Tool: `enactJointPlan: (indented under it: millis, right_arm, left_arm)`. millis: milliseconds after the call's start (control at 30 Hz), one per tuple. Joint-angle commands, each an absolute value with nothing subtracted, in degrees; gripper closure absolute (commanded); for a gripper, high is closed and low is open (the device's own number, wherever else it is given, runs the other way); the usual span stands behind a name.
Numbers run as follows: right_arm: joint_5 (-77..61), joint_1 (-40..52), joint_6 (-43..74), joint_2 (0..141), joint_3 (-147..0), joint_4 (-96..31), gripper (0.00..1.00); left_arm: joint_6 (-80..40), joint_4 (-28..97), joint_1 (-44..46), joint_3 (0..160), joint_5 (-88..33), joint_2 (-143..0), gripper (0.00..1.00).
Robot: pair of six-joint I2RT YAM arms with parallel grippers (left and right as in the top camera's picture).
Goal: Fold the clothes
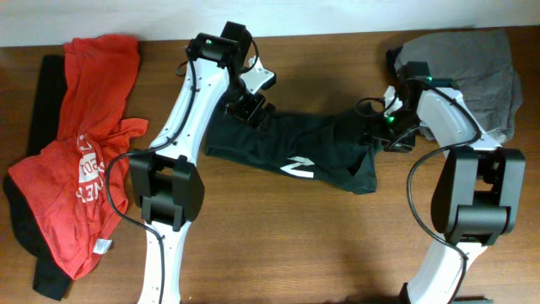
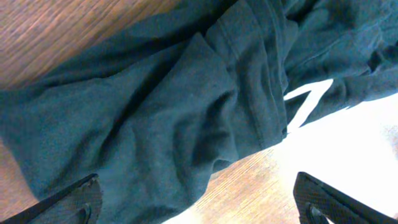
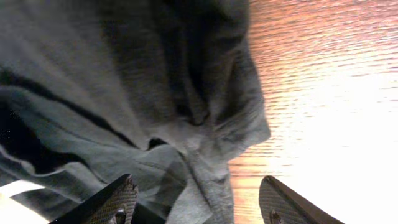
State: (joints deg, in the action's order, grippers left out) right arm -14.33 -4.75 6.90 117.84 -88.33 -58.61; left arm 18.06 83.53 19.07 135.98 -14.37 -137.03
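Wood-grain tabletop (image 1: pixel 295 245) carried the dark T-shirt (image 1: pixel 287 156), bunched into a long band whose axis ran between my two arms. My left gripper (image 1: pixel 249 108) hovered over that shirt's left end, fingers spread wide and holding nothing. My right gripper (image 1: pixel 378 139) sat at the shirt's right end, fingers parted too, with cloth loose between them and not pinched. Each arm had its own end nearest. Left of the shirt lay the red T-shirt (image 1: pixel 93 169).
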Motion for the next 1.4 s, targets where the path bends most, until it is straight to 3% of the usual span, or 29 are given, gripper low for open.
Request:
enactJointPlan:
  millis: [0, 667, 733, 767, 800, 867, 1000, 1367]
  right_arm:
    - [-13.3, -4.6, 7.4, 119.7, -88.0, -58.1, 0.32]
    - [-13.5, -1.4, 9.4, 119.7, -80.6, -49.5, 0.33]
    - [-13.5, -0.5, 10.0, 119.7, -79.7, -48.3, 0.47]
    - [-13.2, -0.3, 10.8, 119.7, -79.7, -48.3, 0.70]
    - [-13.2, -0.4, 11.4, 119.7, -79.7, -48.2, 0.80]
    - [-13.2, -1.2, 11.5, 119.6, -79.7, -48.1, 0.92]
    - [-13.2, -4.8, 11.4, 119.6, -79.7, -49.4, 0.96]
    - [-17.6, -17.4, 4.3, 113.3, -80.0, -53.4, 0.96]
  left_arm:
    - [19.0, 83.4, 17.4, 135.9, -13.5, -135.0, 0.02]
    - [19.0, 95.0, 5.0, 152.1, -13.5, -134.3, 0.01]
    - [19.0, 96.7, 3.6, 152.4, -13.5, -134.3, 0.01]
    - [18.7, 96.7, 2.8, 152.4, -13.5, -134.3, 0.01]
    - [18.7, 96.7, 2.5, 152.4, -13.5, -134.3, 0.01]
    - [18.7, 96.7, 2.0, 152.4, -13.5, -134.3, 0.01]
    - [18.7, 96.7, 1.7, 152.4, -10.8, -134.3, 0.01]
    - [18.7, 96.7, 1.6, 152.4, -5.9, -134.3, 0.01]
